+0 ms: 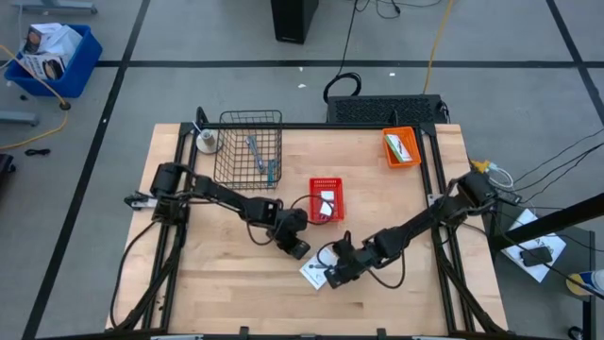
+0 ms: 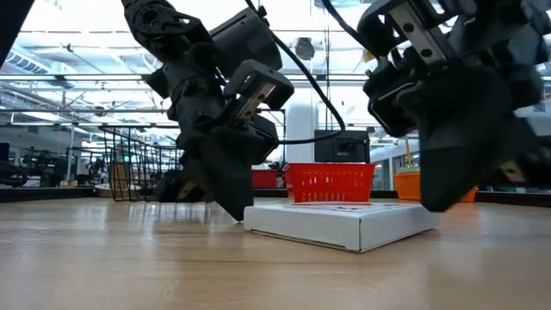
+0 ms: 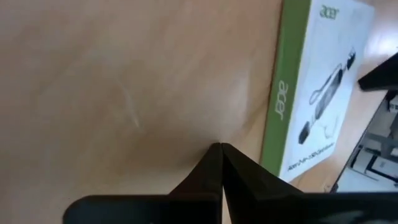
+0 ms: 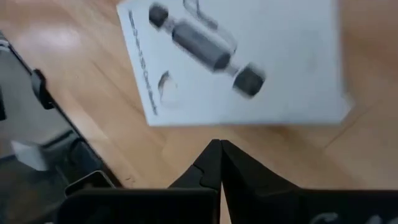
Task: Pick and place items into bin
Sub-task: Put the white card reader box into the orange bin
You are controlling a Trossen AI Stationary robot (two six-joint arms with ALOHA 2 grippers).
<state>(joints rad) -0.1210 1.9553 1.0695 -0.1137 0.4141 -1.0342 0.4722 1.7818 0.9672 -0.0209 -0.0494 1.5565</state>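
A flat white printed packet point(image 1: 312, 274) point(image 2: 344, 220) lies flat on the wooden table near its near edge. It has a green side point(image 3: 278, 99) and a printed top point(image 4: 236, 56). My left gripper point(image 1: 300, 251) point(image 3: 221, 147) is shut, low at the packet's left end point(image 2: 234, 207). My right gripper point(image 1: 331, 278) point(image 4: 219, 143) is shut, low just beyond the packet's right end point(image 2: 437, 196), with bare table between it and the packet. Another white packet point(image 1: 326, 207) lies in the red basket point(image 1: 327, 185). A teal stick point(image 1: 271, 170) and a grey tool point(image 1: 253, 149) lie in the wire basket point(image 1: 226, 151). My left gripper's shut fingers point(image 3: 249, 171) point down at the table right beside the packet's green side point(image 3: 270, 149); I cannot tell whether they touch it.
The red basket point(image 2: 331, 182) stands just behind the packet at the table's middle. The wire basket point(image 2: 138, 164) is at the far left. An orange bin point(image 1: 401, 147) point(image 2: 409, 185) holding a printed item sits at the far right. Bare wood lies left of and in front of the packet.
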